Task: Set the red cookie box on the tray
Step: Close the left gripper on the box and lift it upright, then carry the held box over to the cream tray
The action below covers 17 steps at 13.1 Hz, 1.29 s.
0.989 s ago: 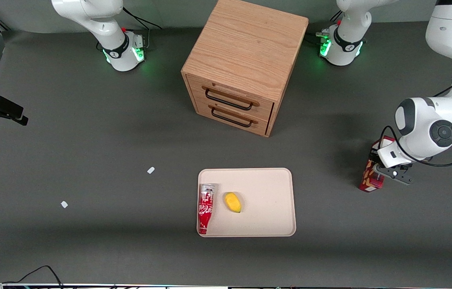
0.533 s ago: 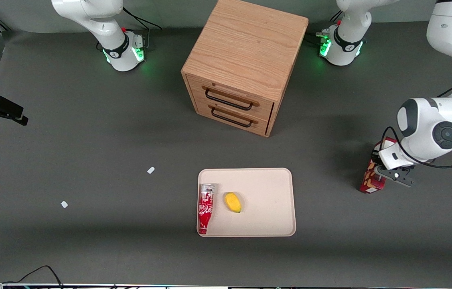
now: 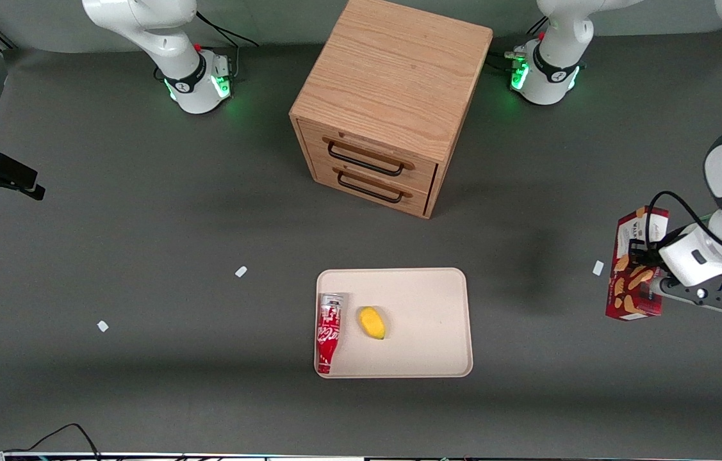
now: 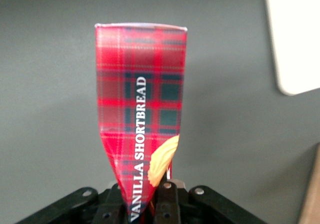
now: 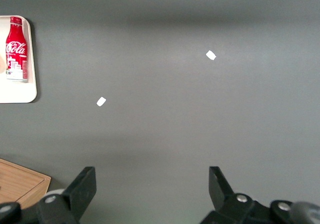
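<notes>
From the front, my gripper (image 3: pixel 646 272) hangs above the table (image 3: pixel 143 224) at the working arm's end, fingers clamped on the red cookie box (image 3: pixel 636 266), which is lifted clear of the surface and well apart from the tray (image 3: pixel 425 301). A small white scrap (image 3: pixel 598 267) lies on the table just beside the box, toward the tray. On the tray a red-and-white soda bottle (image 3: pixel 328 333) lies along one edge with a yellow fruit (image 3: pixel 371 323) beside it. The wooden drawer cabinet (image 3: pixel 393 102) stands farther from the camera than the tray. From my wrist, the red cookie box (image 4: pixel 142 129) juts out from between my fingers (image 4: pixel 167 199), its red tartan face reading "VANILLA SHORTBREAD", with a corner of the tray (image 4: pixel 295 33) showing over the grey table. The parked arm's wrist view shows the tray (image 5: pixel 17 91) edge and the soda bottle (image 5: pixel 16 48).
</notes>
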Tool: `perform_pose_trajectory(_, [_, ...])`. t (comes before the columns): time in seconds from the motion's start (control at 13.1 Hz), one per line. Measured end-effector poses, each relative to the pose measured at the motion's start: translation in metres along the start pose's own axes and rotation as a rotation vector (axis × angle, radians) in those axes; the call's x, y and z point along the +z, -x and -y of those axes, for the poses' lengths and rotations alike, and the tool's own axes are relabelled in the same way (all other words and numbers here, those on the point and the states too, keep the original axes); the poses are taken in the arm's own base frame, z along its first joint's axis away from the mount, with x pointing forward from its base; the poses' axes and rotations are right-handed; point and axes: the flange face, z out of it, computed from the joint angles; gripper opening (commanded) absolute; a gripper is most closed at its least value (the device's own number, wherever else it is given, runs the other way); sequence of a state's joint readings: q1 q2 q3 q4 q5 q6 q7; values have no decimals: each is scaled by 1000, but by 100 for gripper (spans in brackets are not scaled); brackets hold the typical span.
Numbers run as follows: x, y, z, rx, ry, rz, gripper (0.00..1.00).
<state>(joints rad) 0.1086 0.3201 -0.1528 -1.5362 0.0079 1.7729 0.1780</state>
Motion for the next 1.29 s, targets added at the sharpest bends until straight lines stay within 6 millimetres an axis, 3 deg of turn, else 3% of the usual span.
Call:
perform_pose_trajectory(0.23, [-48,-21,-63,-128,31,7,0])
perform_pose_trajectory(0.38, [-48,-43,-96,-217,79,-2,0])
perform_pose_trajectory(0.53, [-24,-71,-130,-296,105,-13,0])
perform_pose_trajectory(0.84, [62,-120,-195,-327,137,-64,0])
perform_pose_trajectory(1.07, [123,-133,-223,-296,121,-49,0])
perform_pose_trajectory(1.29, [166,-136,-241,-259,71,-38,0])
